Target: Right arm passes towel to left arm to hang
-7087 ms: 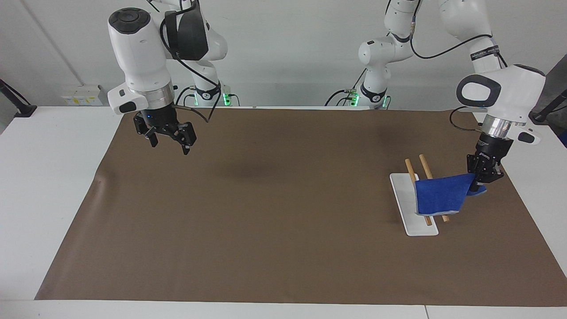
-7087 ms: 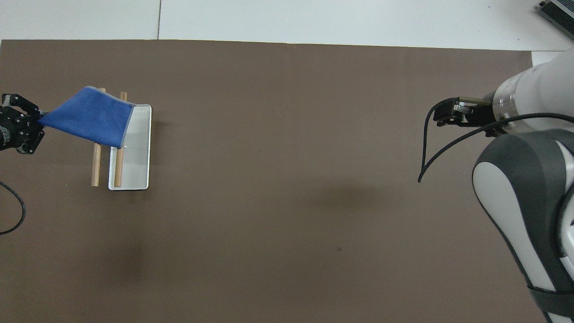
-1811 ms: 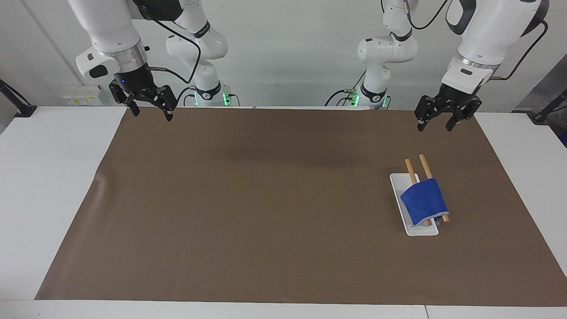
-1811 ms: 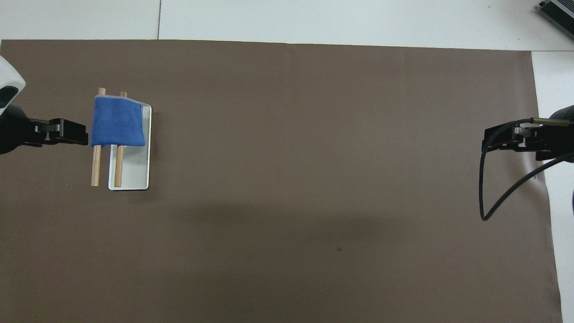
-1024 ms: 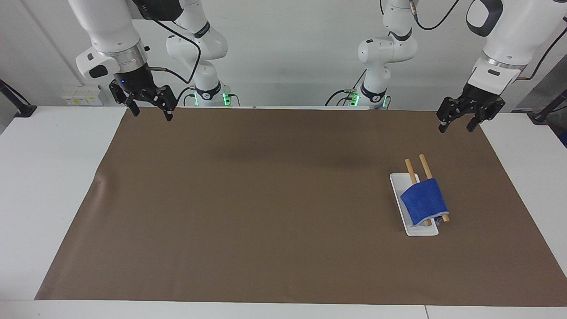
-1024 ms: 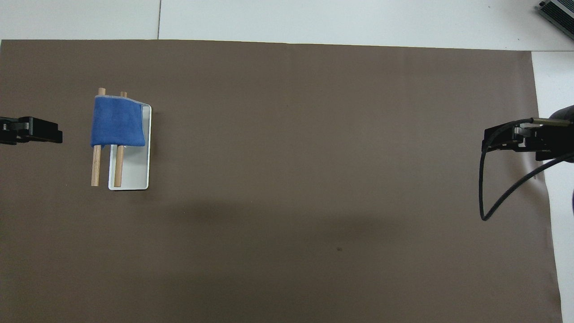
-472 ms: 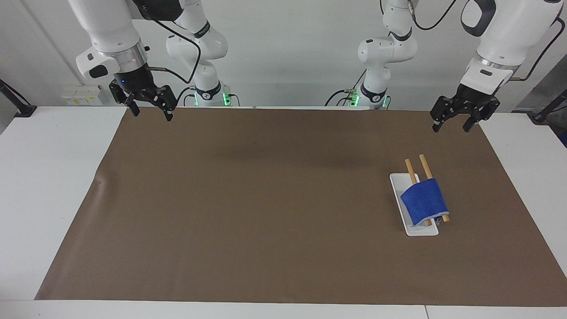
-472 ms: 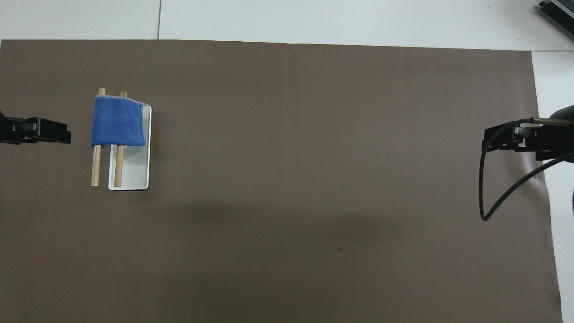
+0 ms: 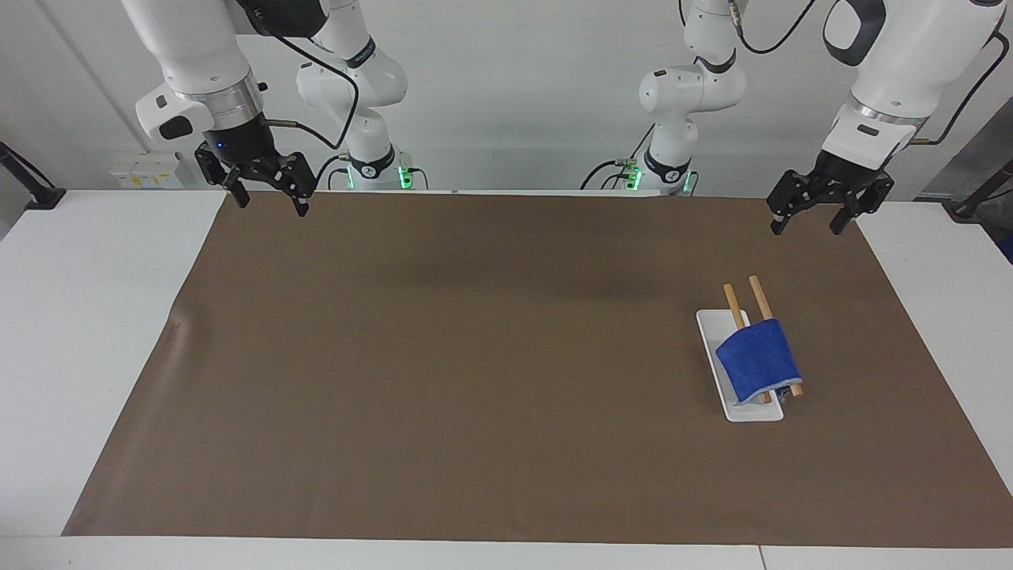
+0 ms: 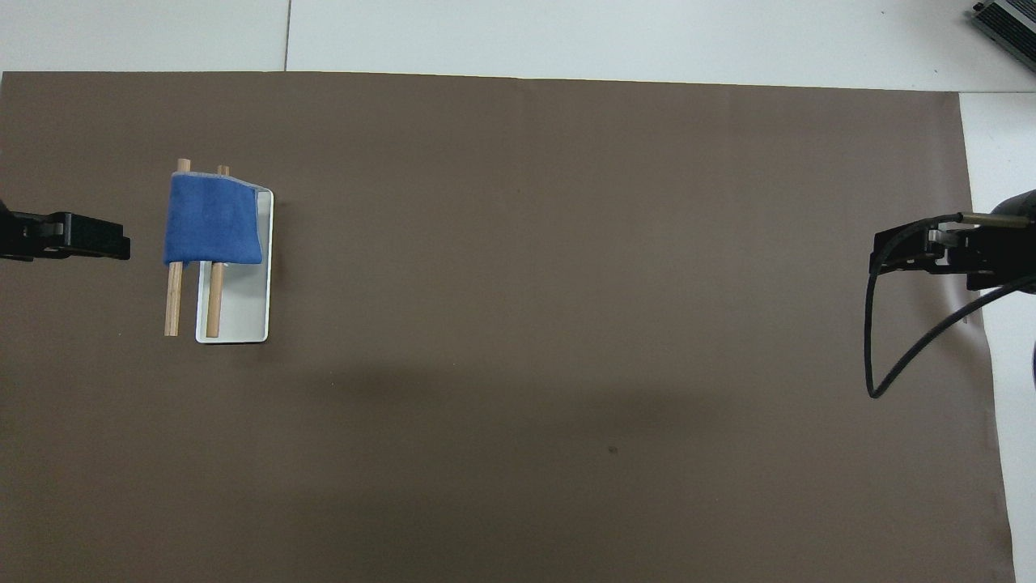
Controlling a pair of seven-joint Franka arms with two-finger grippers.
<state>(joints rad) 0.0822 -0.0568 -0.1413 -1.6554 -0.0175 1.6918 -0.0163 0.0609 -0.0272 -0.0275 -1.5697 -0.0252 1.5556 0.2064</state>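
The blue towel [image 9: 758,359] [image 10: 213,219] hangs draped over the two wooden rods [image 9: 756,296] of a rack with a white base [image 9: 716,332] [image 10: 243,312], toward the left arm's end of the table. My left gripper [image 9: 807,223] [image 10: 121,247] hangs open in the air over the mat at the left arm's end, well apart from the towel and holding nothing. At the right arm's end my right gripper [image 9: 269,203] [image 10: 878,263] is raised over the mat's side edge, open and empty.
A brown mat [image 9: 491,364] covers most of the white table [image 9: 87,317]. A black cable [image 10: 898,364] loops down from the right arm's wrist. Nothing else lies on the mat.
Since the first pictures the left gripper has opened fully and risen. The towel stays on the rods. The right arm now holds still.
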